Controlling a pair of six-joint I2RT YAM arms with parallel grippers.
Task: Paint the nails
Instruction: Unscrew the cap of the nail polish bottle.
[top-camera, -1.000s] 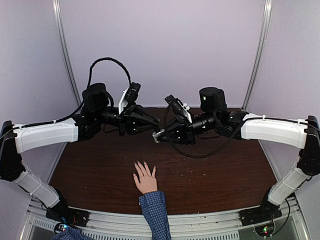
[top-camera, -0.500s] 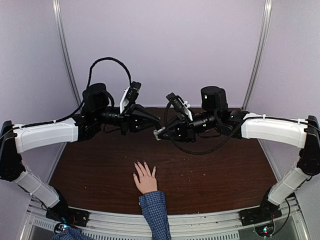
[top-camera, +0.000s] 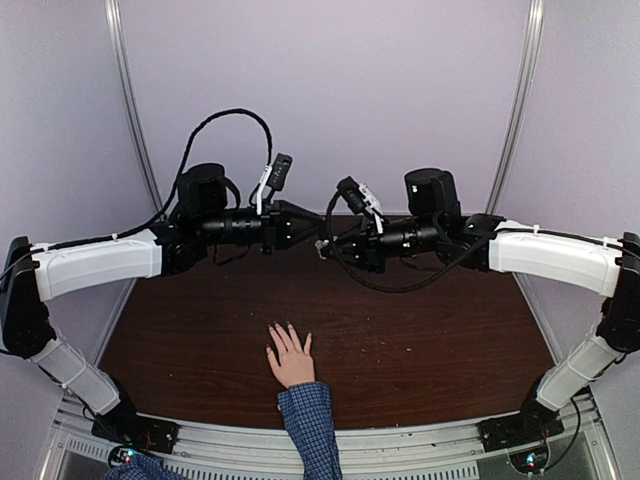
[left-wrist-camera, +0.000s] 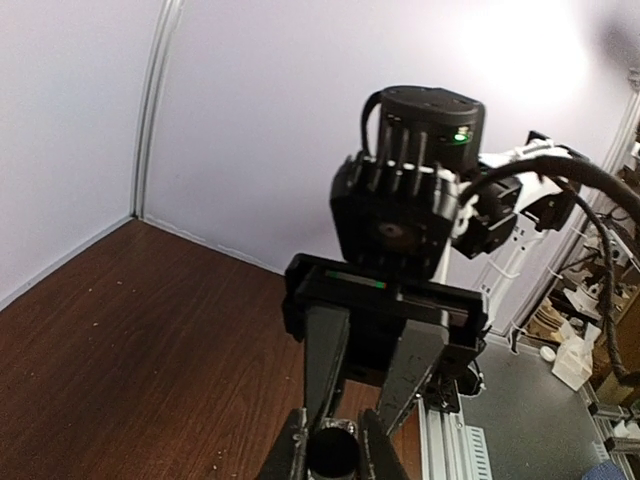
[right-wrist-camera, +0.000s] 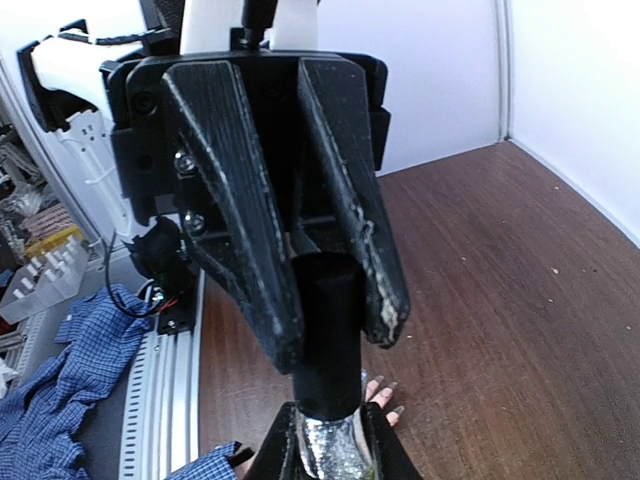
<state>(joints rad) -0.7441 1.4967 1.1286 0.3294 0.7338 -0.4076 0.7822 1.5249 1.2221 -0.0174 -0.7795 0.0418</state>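
Left gripper (top-camera: 314, 226): is clamping shut on the black cap (right-wrist-camera: 328, 330), high over the table (top-camera: 430, 340).
Right gripper (top-camera: 330, 243): is clamping shut on the glittery bottle (right-wrist-camera: 330, 452), nose to nose with the left one.
Nails (top-camera: 286, 331): are lying on the spread hand (top-camera: 292, 362) near the front rail (top-camera: 400, 440), well below both grippers.
Risk, hand: any fast descent is likely endangering the fingers.
Risk, bottle: it is hanging roughly level, so uncapping may be spilling polish.
Risk, grip: twisting may be loosening either hold.
Room: table is stretching wide beside the hand; back wall (top-camera: 330, 100) is standing close behind the wrists.
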